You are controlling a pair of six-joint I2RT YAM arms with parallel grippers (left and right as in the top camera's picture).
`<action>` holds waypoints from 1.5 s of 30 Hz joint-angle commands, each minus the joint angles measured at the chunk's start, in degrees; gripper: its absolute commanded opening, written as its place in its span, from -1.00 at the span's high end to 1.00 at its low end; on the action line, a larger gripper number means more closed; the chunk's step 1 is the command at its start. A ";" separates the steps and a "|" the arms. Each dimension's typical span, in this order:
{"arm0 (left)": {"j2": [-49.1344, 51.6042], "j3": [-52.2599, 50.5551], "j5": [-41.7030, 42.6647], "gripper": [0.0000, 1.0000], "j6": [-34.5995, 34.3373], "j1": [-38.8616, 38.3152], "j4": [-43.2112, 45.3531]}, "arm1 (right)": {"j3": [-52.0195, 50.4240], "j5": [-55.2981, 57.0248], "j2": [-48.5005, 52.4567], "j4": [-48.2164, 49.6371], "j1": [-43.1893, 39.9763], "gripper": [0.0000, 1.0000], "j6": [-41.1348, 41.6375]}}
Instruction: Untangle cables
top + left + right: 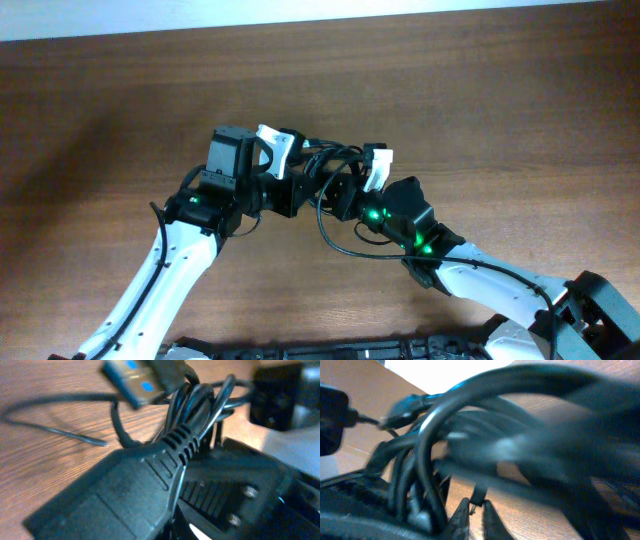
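Cables [335, 158] are bunched into one knot right between the left gripper [288, 168] and the right gripper [368, 185], which are brought in close to each other over the table [480, 100]. One loop [335, 240] is left trailing out behind the right gripper, alongside its arm.

From the right wrist, the fingertips [461, 521] are seen nearly pressed together, with what looks like a thin strand pinched between them. The rest of the bundle is piled just ahead of and above them, but it's badly blurred.

From the left wrist, a chunky black plug [120, 495] with a ribbed collar is seen right up against the camera. A USB plug [134, 382] with a blue insert is held up beyond it, and several cords are twisted together just to its right. One thin cord hangs above the wood, off to that gripper's left. Whether the left gripper is spread or closed can't be told, since its fingers aren't clearly shown.
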 commanded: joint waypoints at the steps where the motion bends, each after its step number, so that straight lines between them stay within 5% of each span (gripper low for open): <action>1: -0.79 0.37 9.73 1.00 6.10 0.31 0.52 | 0.15 1.09 0.11 -0.13 -1.64 0.53 -0.39; 7: -1.20 0.37 9.77 1.00 5.20 16.94 0.37 | 0.15 -26.58 -2.16 1.97 -14.60 -0.06 -2.23; 11: -1.20 0.37 7.80 1.00 6.34 18.01 -5.84 | 0.15 -26.36 -2.16 0.83 -15.69 -0.25 -11.10; 14: -1.20 0.37 7.80 1.00 4.13 18.01 -5.95 | 0.15 -19.50 -2.12 -8.66 -14.05 -0.28 -21.97; 16: -1.20 0.37 8.24 1.00 3.45 18.01 -6.99 | 0.15 -16.87 -2.12 -8.85 -11.19 -0.28 -22.03; 19: -1.20 0.37 13.31 1.00 2.93 17.99 -12.26 | 0.15 16.39 -1.25 -11.34 -3.87 -0.36 -22.03; 22: -1.20 0.37 23.61 1.00 4.83 17.94 -13.16 | 0.15 20.76 2.03 -3.45 -3.78 -0.46 -22.03; 25: -1.20 0.37 17.05 1.00 3.48 17.94 -16.15 | 0.15 20.74 3.10 6.97 -3.78 -0.22 -22.01; 26: -1.20 0.37 9.90 1.00 -1.97 17.94 -17.92 | 0.15 20.46 2.97 9.16 -3.78 -0.01 -21.99; 28: -1.20 0.37 0.96 1.00 -11.06 17.94 -17.92 | 0.15 12.46 2.67 11.58 -3.78 0.70 -21.77; 30: -1.20 0.37 -5.44 1.00 -18.36 17.94 -16.39 | 0.15 2.43 2.67 11.30 -3.78 0.92 -21.38; 32: -1.20 0.37 -8.17 1.00 -21.59 17.94 -11.76 | 0.15 -8.57 2.67 7.93 -3.78 0.92 -18.53; 35: -1.20 0.37 -8.83 1.00 -21.27 17.94 -9.38 | 0.15 -11.26 2.67 -0.68 -3.80 0.37 -18.56; 39: -1.20 0.37 -8.28 1.00 -6.47 17.94 -9.88 | 0.15 -20.68 1.53 4.17 -9.92 -0.30 -12.33; 42: -1.20 0.37 0.83 1.00 11.28 17.94 -12.92 | 0.15 -29.33 1.53 4.85 -15.17 -0.53 -18.86; 45: -1.20 0.37 8.59 1.00 21.44 17.94 -13.46 | 0.15 -30.77 1.60 3.54 -13.27 -0.68 -21.27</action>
